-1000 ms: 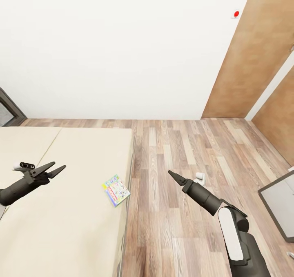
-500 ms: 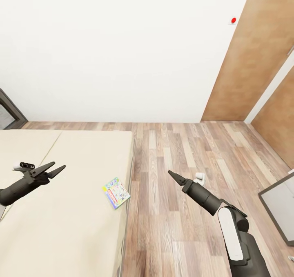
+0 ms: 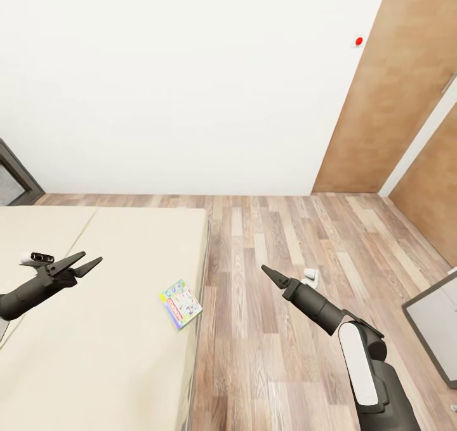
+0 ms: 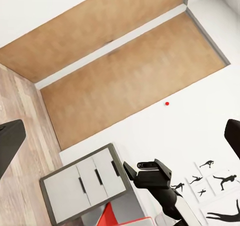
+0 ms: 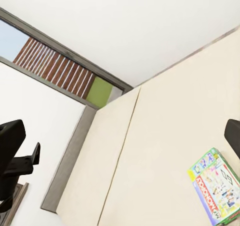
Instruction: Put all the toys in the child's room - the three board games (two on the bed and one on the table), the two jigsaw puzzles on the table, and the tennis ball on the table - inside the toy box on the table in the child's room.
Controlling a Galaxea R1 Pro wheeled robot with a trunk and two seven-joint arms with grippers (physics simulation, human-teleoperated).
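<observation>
Board game (image 3: 181,303) lies flat near right edge of bed (image 3: 95,329), long axis slanted. It sits between my grippers. Left gripper (image 3: 89,263) spread, empty; right gripper (image 3: 265,270) state unclear.

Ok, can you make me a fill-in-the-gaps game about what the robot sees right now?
1. The board game lies on the ____.
2. The game sits near the bed's ____ edge as the robot sees it.
3. The floor is made of ____ planks.
4. The right gripper hangs over the ____.

Missing words: bed; right; wood; floor
</observation>
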